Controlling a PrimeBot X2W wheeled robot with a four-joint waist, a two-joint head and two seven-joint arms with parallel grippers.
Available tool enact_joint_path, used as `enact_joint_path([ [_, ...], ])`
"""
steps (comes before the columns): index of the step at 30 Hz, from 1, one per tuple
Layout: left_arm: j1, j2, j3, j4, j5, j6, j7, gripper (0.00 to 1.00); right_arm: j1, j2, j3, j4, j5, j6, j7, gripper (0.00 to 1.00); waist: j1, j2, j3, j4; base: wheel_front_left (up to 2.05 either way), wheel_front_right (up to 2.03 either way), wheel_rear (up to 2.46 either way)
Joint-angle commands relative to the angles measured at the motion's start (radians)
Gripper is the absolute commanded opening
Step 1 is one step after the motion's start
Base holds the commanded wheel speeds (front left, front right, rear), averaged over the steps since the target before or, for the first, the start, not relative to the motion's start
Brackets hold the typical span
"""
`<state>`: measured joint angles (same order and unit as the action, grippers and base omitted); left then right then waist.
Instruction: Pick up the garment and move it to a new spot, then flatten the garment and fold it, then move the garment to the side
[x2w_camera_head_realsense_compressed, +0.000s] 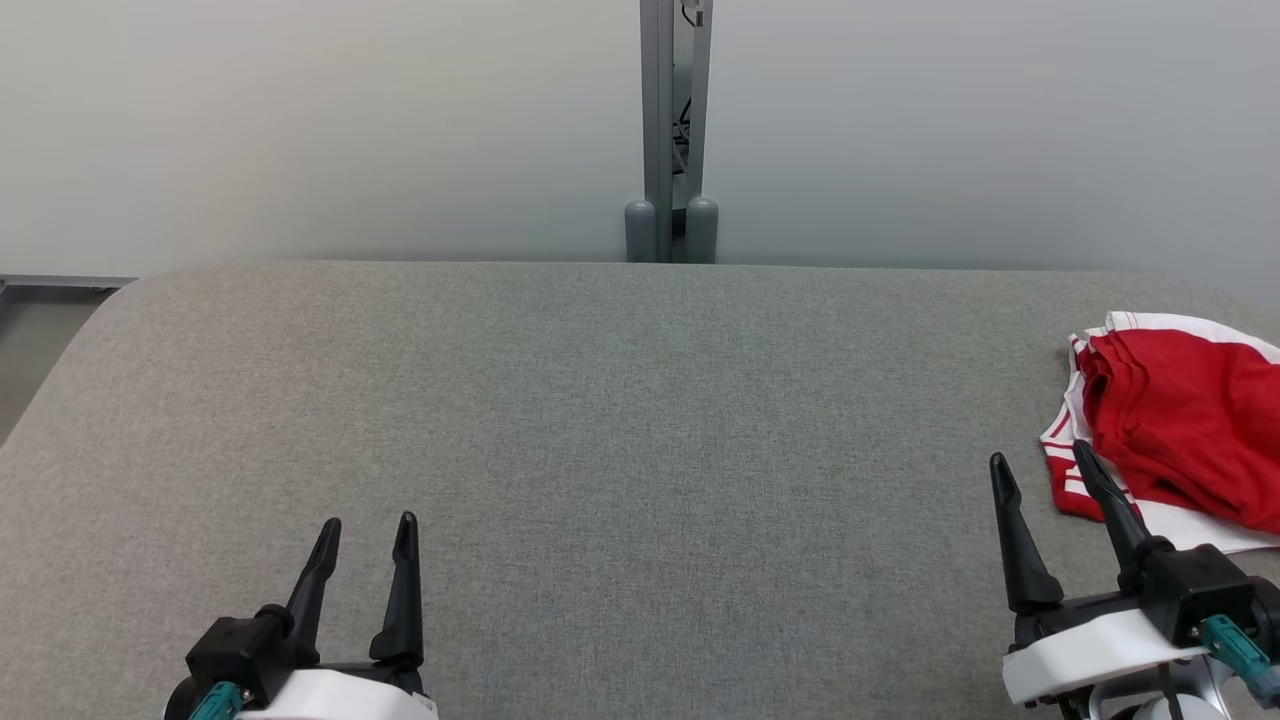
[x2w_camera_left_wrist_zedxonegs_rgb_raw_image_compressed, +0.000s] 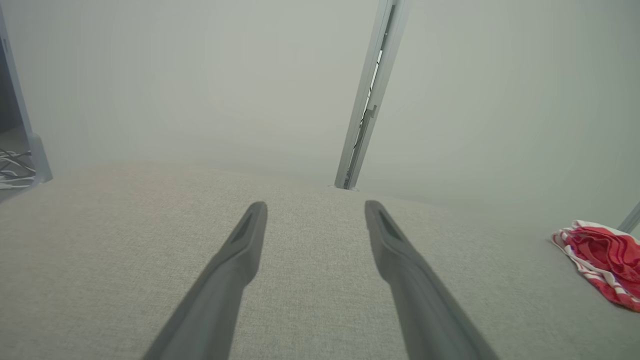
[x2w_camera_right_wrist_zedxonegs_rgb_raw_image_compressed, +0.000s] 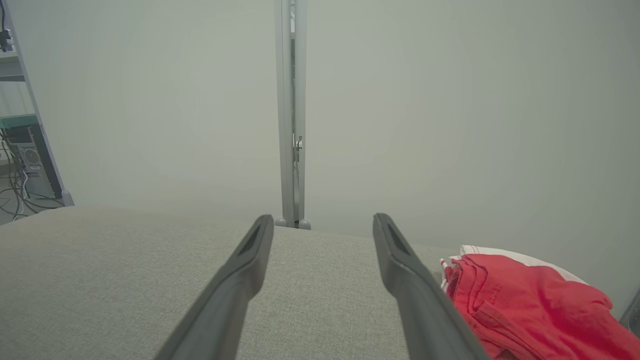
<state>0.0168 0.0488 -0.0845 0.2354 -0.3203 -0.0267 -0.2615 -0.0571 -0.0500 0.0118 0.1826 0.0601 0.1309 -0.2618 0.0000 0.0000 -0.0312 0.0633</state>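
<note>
One red garment (x2w_camera_head_realsense_compressed: 1180, 420), partly cut off, lies beside the right claw (x2w_camera_head_realsense_compressed: 1040, 455).

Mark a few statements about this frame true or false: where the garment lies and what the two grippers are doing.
1. The red garment with white striped trim lies at the right side of the grey fabric-covered table. True.
2. The left gripper is shut on the garment. False: it is open and empty, over bare table far from the garment.
3. The right gripper is open, close beside the garment. True.
4. The garment is spread flat at the table's middle. False: it lies gathered in rumpled layers at the right side.
5. A grey metal post stands behind the table's far edge. True.
</note>
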Motion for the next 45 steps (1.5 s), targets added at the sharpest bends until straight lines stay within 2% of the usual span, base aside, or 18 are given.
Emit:
enact_joint_path([
  [1, -0.001, 0.004, 0.002, -0.005, -0.007, -0.007, -0.002, 1.0, -0.01, -0.003, 0.0, 0.005, 0.004, 0.0, -0.005, 1.0, 0.0, 0.0, 0.001, 0.0, 0.0, 0.0, 0.0],
  [21, 0.005, 0.004, 0.008, 0.007, -0.045, -0.014, -0.002, 1.0, -0.013, -0.003, 0.016, 0.026, 0.026, 0.0, -0.005, 1.0, 0.0, 0.0, -0.003, 0.01, 0.0, 0.0, 0.0],
  [45, 0.004, 0.004, 0.014, 0.019, -0.085, 0.002, -0.002, 1.0, -0.012, -0.003, 0.035, 0.044, 0.044, 0.0, -0.005, 1.0, 0.0, 0.0, -0.001, 0.02, 0.0, 0.0, 0.0],
])
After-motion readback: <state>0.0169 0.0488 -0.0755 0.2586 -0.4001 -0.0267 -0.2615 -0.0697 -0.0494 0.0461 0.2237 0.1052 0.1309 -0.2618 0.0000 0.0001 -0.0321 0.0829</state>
